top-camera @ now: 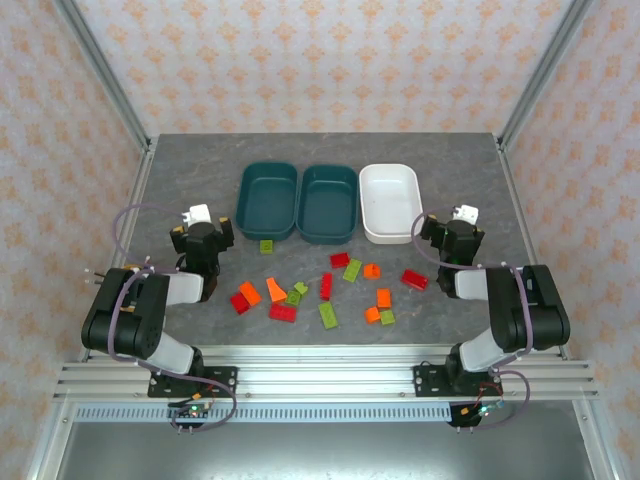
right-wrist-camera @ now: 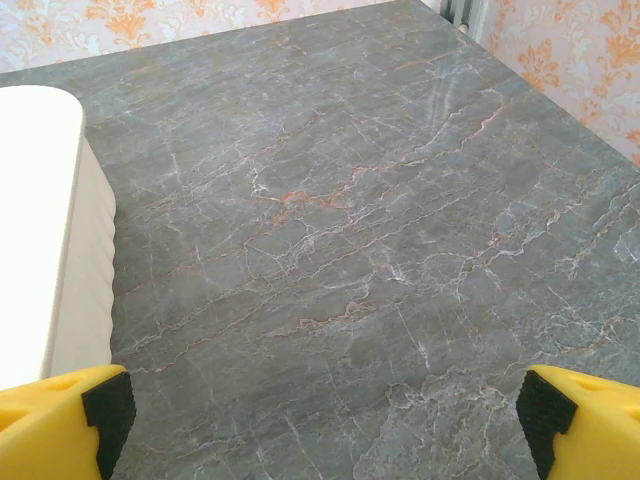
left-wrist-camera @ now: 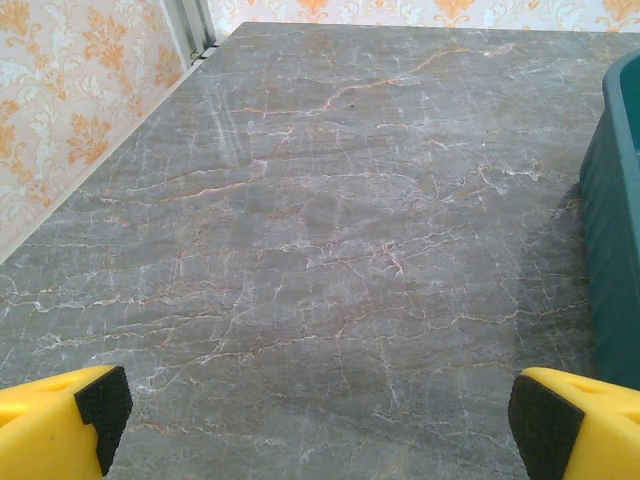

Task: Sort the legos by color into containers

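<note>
Grey marbled tabletop (top-camera: 180, 170), orange-patterned walls around.

1. Left gripper (top-camera: 205, 232): yellow fingers (left-wrist-camera: 60, 415) spread wide, holding nothing, above bare table. Left teal tub (left-wrist-camera: 615, 220) just beside, at its 3 o'clock.
2. Right gripper (top-camera: 455, 235): fingers (right-wrist-camera: 585, 415) likewise spread, holding nothing. White tub (right-wrist-camera: 45, 230) just beside, at its 9 o'clock.
3. Tubs: left teal, middle teal tub (top-camera: 328, 203) and white in a row, all empty.
4. Legos (top-camera: 326, 286): red, orange and olive, scattered between the arms at 6 o'clock of the tubs. One olive brick (top-camera: 266, 246) lies near the left teal tub.

Risks: where bricks crowd, wide jaws could nudge or catch a neighbour of another colour. With two matching teal tubs, colours could get mixed.
</note>
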